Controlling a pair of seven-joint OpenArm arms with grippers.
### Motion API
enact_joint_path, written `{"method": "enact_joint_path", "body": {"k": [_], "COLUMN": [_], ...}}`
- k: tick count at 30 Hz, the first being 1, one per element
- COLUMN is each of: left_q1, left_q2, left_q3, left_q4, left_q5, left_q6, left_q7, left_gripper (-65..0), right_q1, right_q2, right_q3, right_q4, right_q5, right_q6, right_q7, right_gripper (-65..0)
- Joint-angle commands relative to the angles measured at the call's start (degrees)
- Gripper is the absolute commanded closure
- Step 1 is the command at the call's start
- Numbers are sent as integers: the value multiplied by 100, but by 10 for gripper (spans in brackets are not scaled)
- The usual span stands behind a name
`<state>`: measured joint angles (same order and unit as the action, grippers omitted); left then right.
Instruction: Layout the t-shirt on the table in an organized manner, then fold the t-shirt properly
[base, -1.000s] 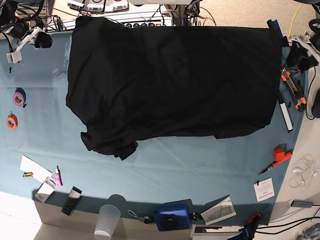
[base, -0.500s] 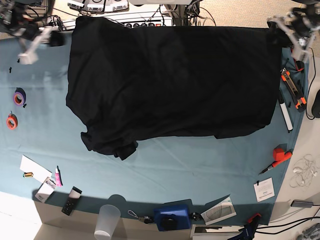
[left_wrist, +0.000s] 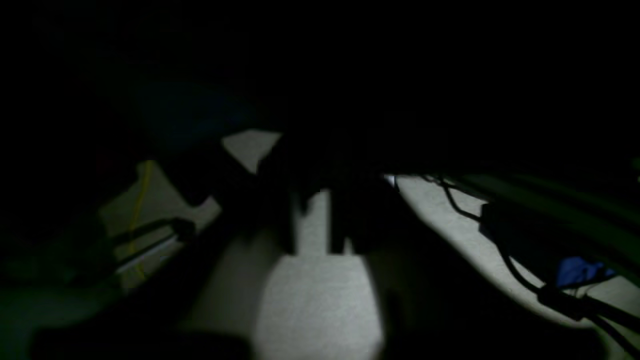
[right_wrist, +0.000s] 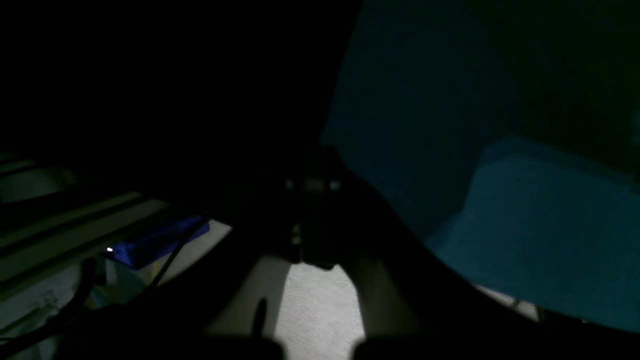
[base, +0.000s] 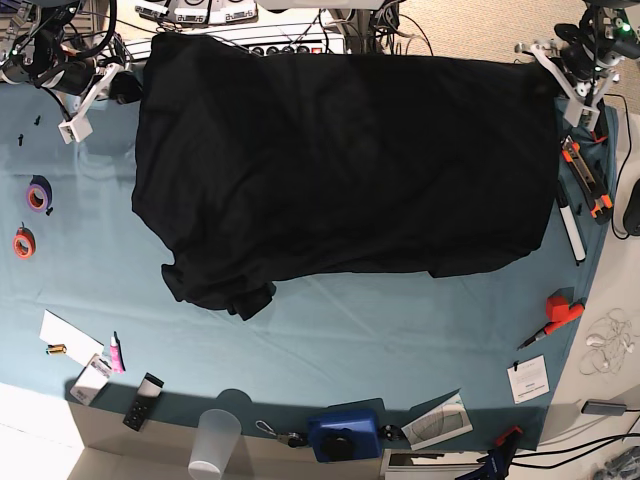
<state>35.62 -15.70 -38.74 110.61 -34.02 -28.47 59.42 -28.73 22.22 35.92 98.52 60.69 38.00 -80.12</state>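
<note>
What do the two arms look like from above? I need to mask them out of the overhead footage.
In the base view both arms end in black housings with white plastic fingers. The right gripper trails looping black cables; the left gripper has a green spot on its black body.

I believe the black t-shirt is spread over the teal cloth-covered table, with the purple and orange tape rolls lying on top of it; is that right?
Not quite. The base view shows the purple tape roll and orange tape roll lying on the teal cloth-covered table, clear of the black t-shirt, not on it. The shirt is indeed spread over the table.
</note>
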Motion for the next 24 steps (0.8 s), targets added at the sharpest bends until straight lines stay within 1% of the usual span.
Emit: {"method": "enact_joint_path", "body": {"k": [1,2,4,6,9,11,13,15,18,20,22,24], "left_q1": [44,44,44,44,42,42,42,42,42,42,42,42], "left_q2": [-66,-66,-66,-68,-66,-68,-68,-68,-68,-66,-68,-66], "left_q3": [-44,-44,-44,-46,-101,-240,-470,-761,-1071,-1097,-1088,-1091], "left_q4": [79,79,79,92,160,302,525,763,970,968,968,968], "left_q5": [48,61,59,61,55,37,26,-179,-787,-1163,-1346,-1357], "left_q6": [66,68,66,66,68,212,260,247,-11,-144,-155,-151], "left_q7": [-70,-33,72,101,96,92,48,-39,-162,-251,-249,-249], "left_gripper": [-13,0,0,0,0,0,0,0,0,0,0,0], "right_q1": [2,2,2,2,2,2,2,2,11,129,306,505], "right_q2": [114,114,114,111,114,114,114,111,111,111,111,111], "right_q3": [66,92,192,382,767,997,1167,1259,1257,1257,1257,1257], "right_q4": [87,107,236,448,828,1027,1139,1141,1141,1141,1141,1141], "right_q5": [262,413,691,925,1088,1091,1110,1255,1272,1259,1255,1180], "right_q6": [35,52,200,200,200,200,200,200,200,200,200,200], "right_q7": [35,12,12,12,12,12,12,12,12,12,12,12], "right_gripper": [0,0,0,0,0,0,0,0,0,0,0,0]}}
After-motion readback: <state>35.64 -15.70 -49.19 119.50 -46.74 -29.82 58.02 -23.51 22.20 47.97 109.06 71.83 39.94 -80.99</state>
